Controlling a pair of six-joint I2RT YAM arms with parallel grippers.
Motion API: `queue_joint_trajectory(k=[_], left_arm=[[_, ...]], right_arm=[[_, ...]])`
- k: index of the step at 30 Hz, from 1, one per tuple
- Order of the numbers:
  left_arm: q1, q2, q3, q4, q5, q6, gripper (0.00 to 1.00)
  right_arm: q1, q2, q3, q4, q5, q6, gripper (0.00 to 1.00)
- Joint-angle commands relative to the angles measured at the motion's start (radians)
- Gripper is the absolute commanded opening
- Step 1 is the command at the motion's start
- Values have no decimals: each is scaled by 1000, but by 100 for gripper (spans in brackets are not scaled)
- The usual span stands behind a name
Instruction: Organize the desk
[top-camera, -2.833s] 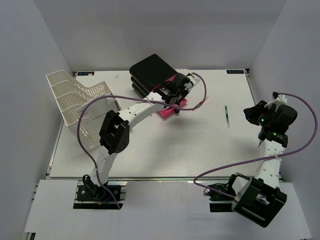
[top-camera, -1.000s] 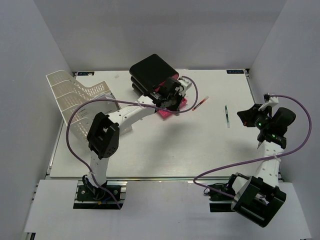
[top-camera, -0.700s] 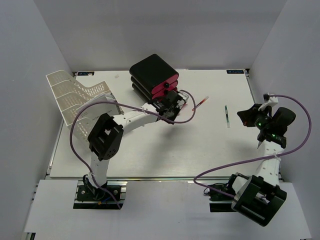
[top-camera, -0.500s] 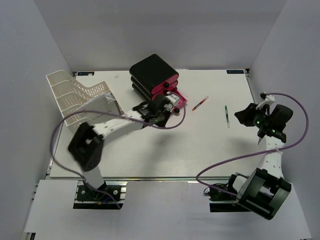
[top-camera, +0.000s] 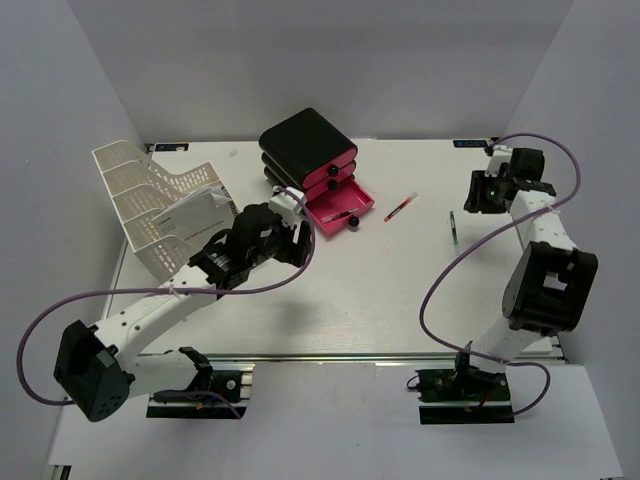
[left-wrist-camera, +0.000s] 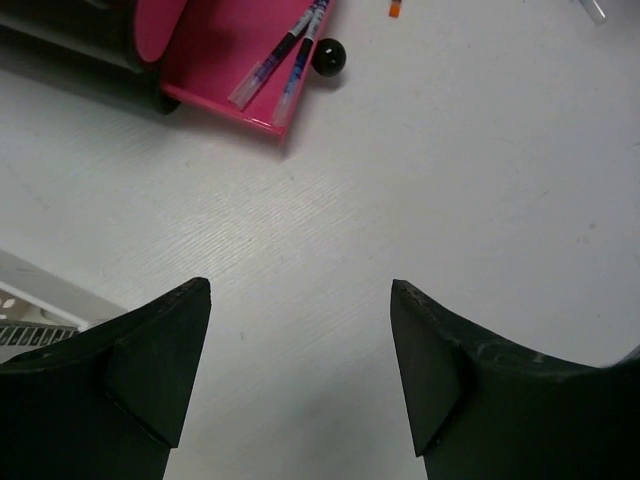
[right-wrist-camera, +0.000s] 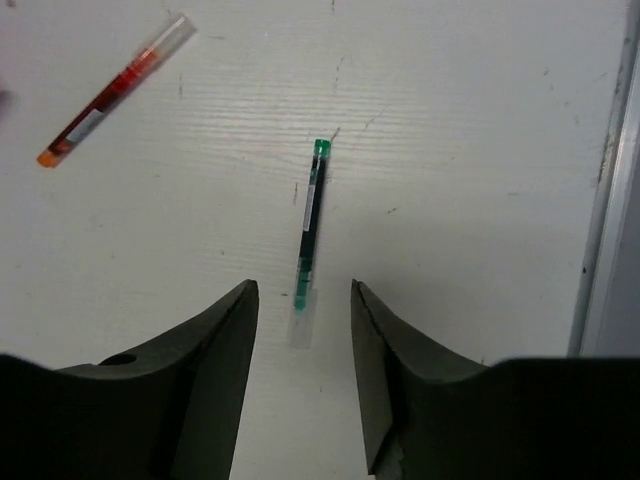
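The large white rectangular desk (top-camera: 400, 290) fills the floor between plain grey walls (top-camera: 330, 60), with a metal rail (top-camera: 330, 357) along its front edge, where its broadest bare stretch lies. The right gripper (right-wrist-camera: 304, 290), fingers narrowly parted, hovers over a slim green pen (right-wrist-camera: 310, 215). The left gripper (left-wrist-camera: 300, 290) is spread wide and holds nothing, near an open pink drawer (left-wrist-camera: 235, 60). The small blue corner labels (top-camera: 473, 143) are unreadable.

One surface (top-camera: 370, 290), large, white, rectangular, lying flat and level. Matt finish, with fine straight grain lines and a few small dark scuffs visible in the wrist views. Metal rail (top-camera: 330, 356) along the near edge. Enclosed left, back and right by plain grey walls (top-camera: 300, 60).
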Motion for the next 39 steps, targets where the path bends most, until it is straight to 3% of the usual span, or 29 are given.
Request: queue_joint_trajectory(k=[1, 5, 9, 18, 32, 35, 39], left_arm=[[8, -94, -16, 23, -51, 28, 81], [8, -110, -10, 19, -31, 34, 72], [8, -125, -16, 20, -43, 42, 63], [8, -114, -16, 17, -54, 45, 64], [8, -91, -17, 17, -60, 50, 64], [8, -88, -18, 17, -60, 48, 64], [8, -93, -20, 17, -61, 48, 64]], right_arm=[[51, 69, 66, -115, 124, -45, 47], [112, 187, 124, -146, 176, -60, 35], [169, 276, 172, -169, 256, -61, 36], [192, 330, 173, -163, 386, -55, 44], [186, 404, 186, -160, 321, -71, 41], [185, 424, 187, -162, 311, -71, 38], [180, 445, 190, -174, 295, -75, 22]])
